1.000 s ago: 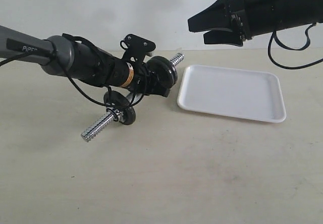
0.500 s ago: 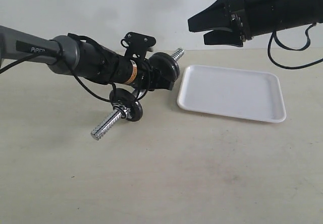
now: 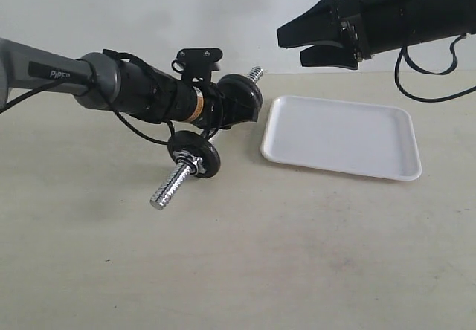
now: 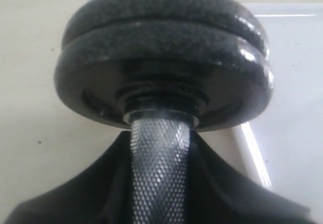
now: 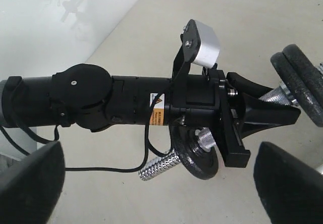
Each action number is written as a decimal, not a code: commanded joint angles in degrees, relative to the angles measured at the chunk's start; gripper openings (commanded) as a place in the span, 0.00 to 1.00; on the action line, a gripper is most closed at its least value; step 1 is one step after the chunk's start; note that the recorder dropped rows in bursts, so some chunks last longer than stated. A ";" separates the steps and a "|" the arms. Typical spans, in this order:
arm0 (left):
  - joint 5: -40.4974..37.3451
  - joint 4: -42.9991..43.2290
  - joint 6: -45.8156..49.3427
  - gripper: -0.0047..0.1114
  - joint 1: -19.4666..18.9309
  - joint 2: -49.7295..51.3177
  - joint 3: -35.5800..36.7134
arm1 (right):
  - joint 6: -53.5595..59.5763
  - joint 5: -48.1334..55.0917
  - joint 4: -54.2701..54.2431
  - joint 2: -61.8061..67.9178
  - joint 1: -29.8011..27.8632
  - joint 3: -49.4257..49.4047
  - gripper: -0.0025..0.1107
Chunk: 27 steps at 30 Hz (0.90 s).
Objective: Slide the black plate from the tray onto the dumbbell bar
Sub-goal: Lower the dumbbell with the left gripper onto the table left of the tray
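Note:
My left gripper is shut on the knurled shaft of the dumbbell bar, holding it above the table with its near end tilted down. Two black plates sit together on the bar's far end, beside the tray. A single black plate sits on the near end, with bare thread sticking out past it. The white tray holds nothing. My right gripper hangs open, high over the tray's far edge, with nothing between its fingers.
The left arm and its black cable stretch across the left of the table. The right arm reaches in from the upper right. A pale wall stands behind the table.
The left arm has swung the bar: its near threaded end has moved right and lower, and the far plates have risen slightly. The right arm has not moved.

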State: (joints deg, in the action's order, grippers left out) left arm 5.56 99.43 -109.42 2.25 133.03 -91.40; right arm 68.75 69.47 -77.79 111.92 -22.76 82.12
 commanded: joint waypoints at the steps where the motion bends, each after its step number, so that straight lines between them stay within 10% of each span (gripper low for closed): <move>1: -1.20 -1.59 -2.60 0.07 0.03 -3.04 -4.58 | 0.10 0.49 0.23 -0.81 0.01 0.32 0.81; 27: -0.67 -0.82 -3.21 0.07 0.03 -0.59 -4.86 | 0.10 0.49 0.44 -0.81 0.01 0.32 0.81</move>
State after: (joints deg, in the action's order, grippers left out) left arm 5.83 98.91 -112.89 2.12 135.84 -94.83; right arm 68.54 69.47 -77.40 111.92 -22.76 82.12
